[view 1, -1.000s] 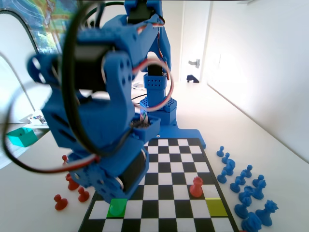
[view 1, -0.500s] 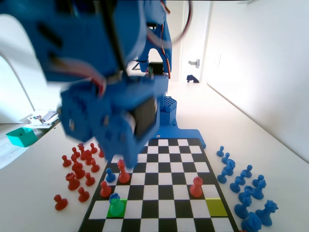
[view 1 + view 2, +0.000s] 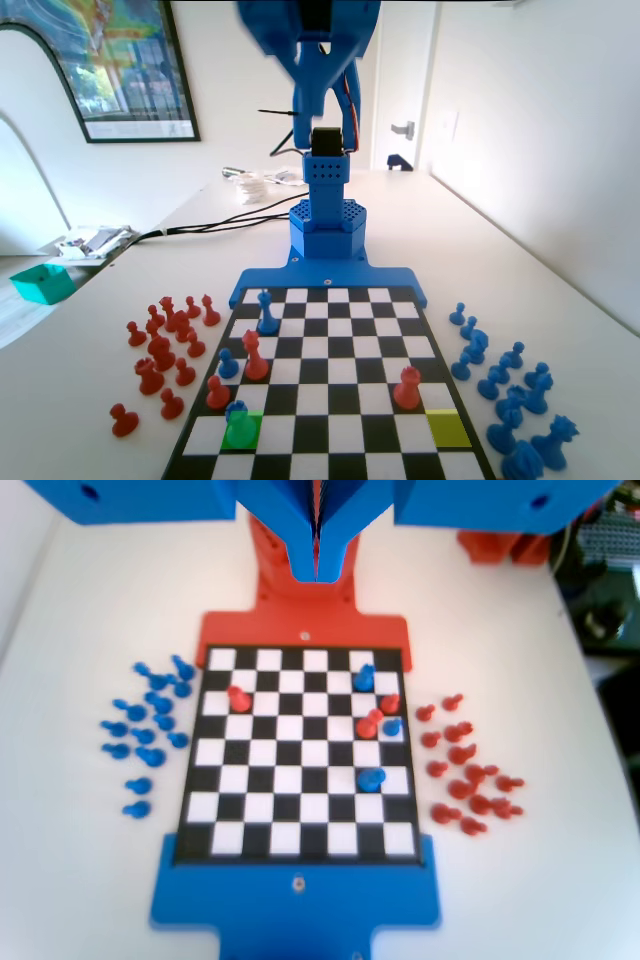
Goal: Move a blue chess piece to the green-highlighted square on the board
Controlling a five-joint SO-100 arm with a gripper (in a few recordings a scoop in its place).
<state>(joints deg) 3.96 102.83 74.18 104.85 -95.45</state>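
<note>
white table [image 3: 90, 340] | board [image 3: 330, 296] | blue chess piece [image 3: 237, 410] on green-highlighted square [image 3: 241, 432] | gripper [image 3: 316, 540] jaws together, empty

Cut off and blurred parts

The pincer [image 3: 316, 540] is cropped by the wrist view's top edge, its jaws pressed together. In the fixed view, the board [image 3: 300, 470] and lower-right blue pieces [image 3: 525, 462] run off the bottom edge.
</note>
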